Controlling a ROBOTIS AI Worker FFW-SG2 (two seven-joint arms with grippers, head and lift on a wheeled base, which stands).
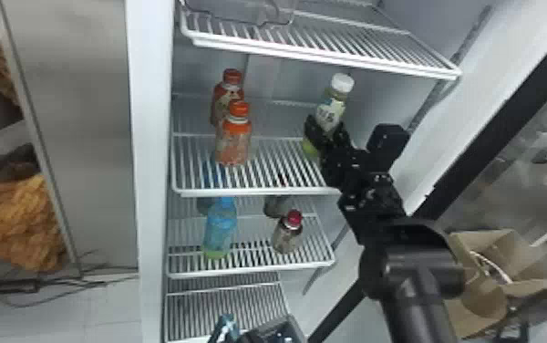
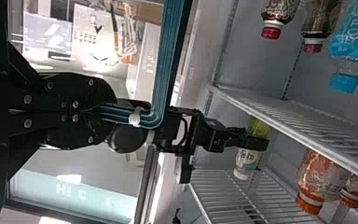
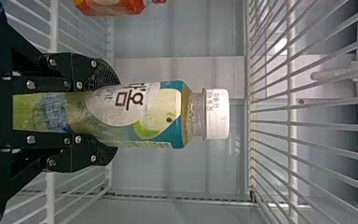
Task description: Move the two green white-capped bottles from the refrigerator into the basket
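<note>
The left wrist view held two red-capped bottles (image 2: 279, 10) and one blue-capped bottle (image 2: 354, 39) upper right, two orange-capped bottles (image 2: 317, 171) lower right, one white-capped bottle (image 2: 247, 160) right of centre.

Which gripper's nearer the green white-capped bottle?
Right. The right gripper is at the green white-capped bottle, fingers closed around its sides. The left gripper is farther off, closed on nothing and not touching the bottle.
</note>
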